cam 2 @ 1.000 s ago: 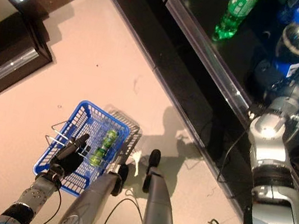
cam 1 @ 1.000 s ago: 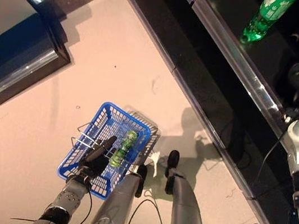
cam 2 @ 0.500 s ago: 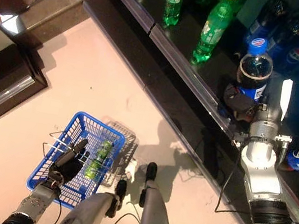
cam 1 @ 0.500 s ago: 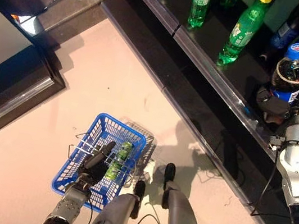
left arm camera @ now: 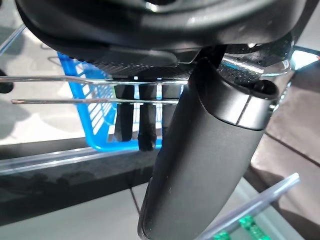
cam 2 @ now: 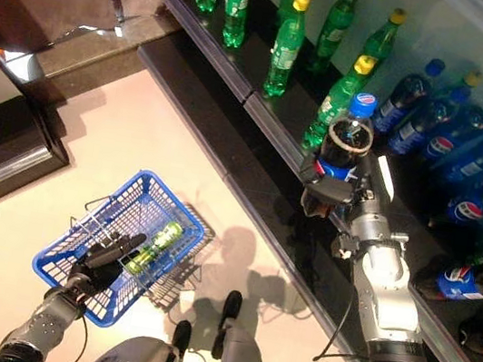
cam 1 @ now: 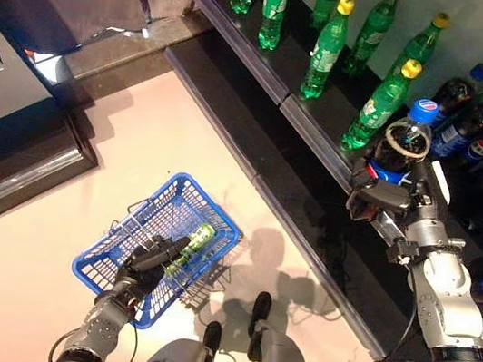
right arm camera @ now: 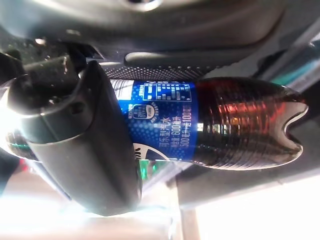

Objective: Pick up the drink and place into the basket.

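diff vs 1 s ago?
The right hand has lifted the cola bottle off the shelf and holds it clear of the row, thumb wrapped round it. The head camera has tilted up the shelf too. Unchanged: the left hand still grips the blue basket handles, green bottle inside.
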